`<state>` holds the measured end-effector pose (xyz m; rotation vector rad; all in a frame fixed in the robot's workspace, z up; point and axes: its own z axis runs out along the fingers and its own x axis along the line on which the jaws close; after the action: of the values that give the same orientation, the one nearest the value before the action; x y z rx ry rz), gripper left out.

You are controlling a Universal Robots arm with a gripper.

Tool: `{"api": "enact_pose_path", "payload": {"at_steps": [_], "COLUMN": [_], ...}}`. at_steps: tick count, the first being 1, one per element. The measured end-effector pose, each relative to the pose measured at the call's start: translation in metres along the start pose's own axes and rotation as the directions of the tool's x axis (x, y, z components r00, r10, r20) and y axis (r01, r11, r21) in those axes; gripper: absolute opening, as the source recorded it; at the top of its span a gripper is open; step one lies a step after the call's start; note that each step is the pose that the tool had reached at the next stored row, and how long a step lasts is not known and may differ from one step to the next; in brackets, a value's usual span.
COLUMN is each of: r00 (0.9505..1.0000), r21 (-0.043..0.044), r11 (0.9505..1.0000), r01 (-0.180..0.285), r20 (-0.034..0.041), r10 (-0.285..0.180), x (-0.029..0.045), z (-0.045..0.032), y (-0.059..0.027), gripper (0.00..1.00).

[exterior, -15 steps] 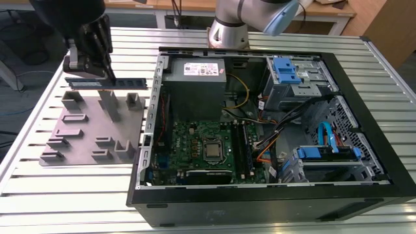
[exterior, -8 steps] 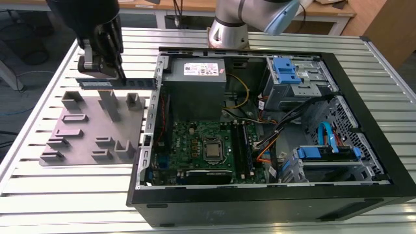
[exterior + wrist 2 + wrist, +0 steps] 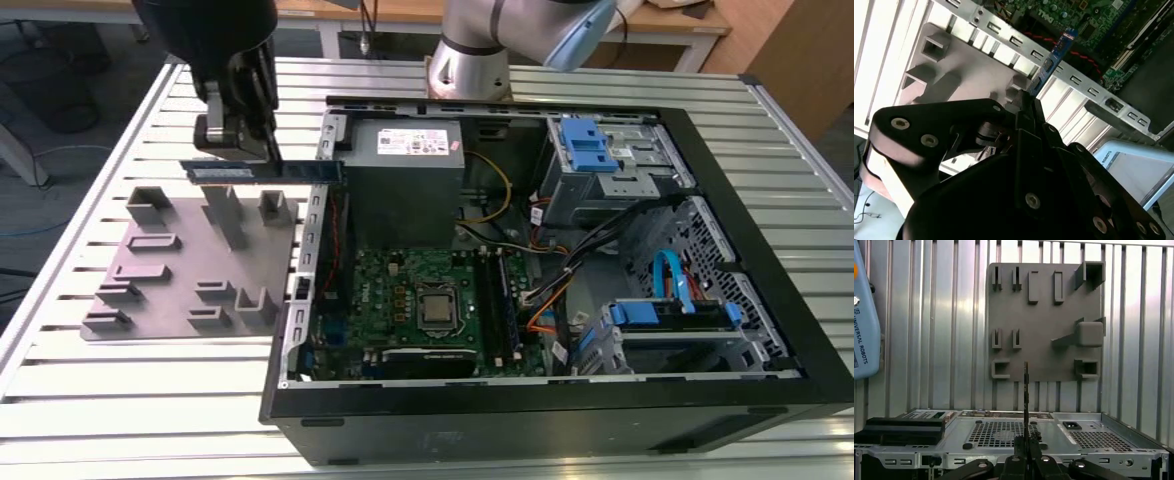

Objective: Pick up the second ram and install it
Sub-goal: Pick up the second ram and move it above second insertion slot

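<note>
Item: second ram (image 3: 260, 171), blue-green board, clamped flat between the closed fingers of the gripper (image 3: 244, 150), held level in the air above the grey slotted block (image 3: 187, 260), one end at the open computer case (image 3: 534, 430) wall, seemingly kept high to clear both.

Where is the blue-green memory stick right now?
On the exterior view's left, the pincer holds the second ram above the grey slotted block, just beside the open computer case.
</note>
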<state>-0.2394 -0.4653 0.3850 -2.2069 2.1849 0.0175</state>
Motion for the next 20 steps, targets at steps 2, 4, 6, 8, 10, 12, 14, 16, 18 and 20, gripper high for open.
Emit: {"api": "enact_pose_path", "payload": {"at_steps": [2, 4, 6, 8, 10, 12, 14, 16, 18, 20], "r00": [1.0, 1.0, 1.0, 1.0, 1.0, 1.0, 1.0, 1.0, 1.0, 1.0], "r21": [-0.0001, -0.0002, -0.0004, -0.0006, -0.0008, -0.001, -0.0011, -0.0013, -0.0015, -0.0017], "r11": [1.0, 1.0, 1.0, 1.0, 1.0, 1.0, 1.0, 1.0, 1.0, 1.0], "r01": [0.0, 0.0, 0.0, 0.0, 0.0, 0.0, 0.0, 0.0, 0.0, 0.0], "r20": [0.0001, 0.0001, 0.0, 0.0, 0.0, 0.0, 0.0001, 0.0001, 0.0, 0.0], "r10": [0.0, 0.0, 0.0, 0.0, 0.0, 0.0, 0.0, 0.0, 0.0, 0.0], "x": [0.0, 0.0001, 0.0001, 0.0001, 0.0001, 0.0001, 0.0002, 0.0001, 0.0001, 0.0001], "z": [0.0002, 0.0002, 0.0003, 0.0005, 0.0006, 0.0007, 0.0008, 0.0009, 0.001, 0.0011], "y": [-0.0048, -0.0095, -0.0147, -0.0202, -0.0255, -0.0299, -0.0343, -0.039, -0.0441, -0.0488], "gripper": [0.14, 0.14, 0.14, 0.14, 0.14, 0.14, 0.14, 0.14, 0.14, 0.14]}}
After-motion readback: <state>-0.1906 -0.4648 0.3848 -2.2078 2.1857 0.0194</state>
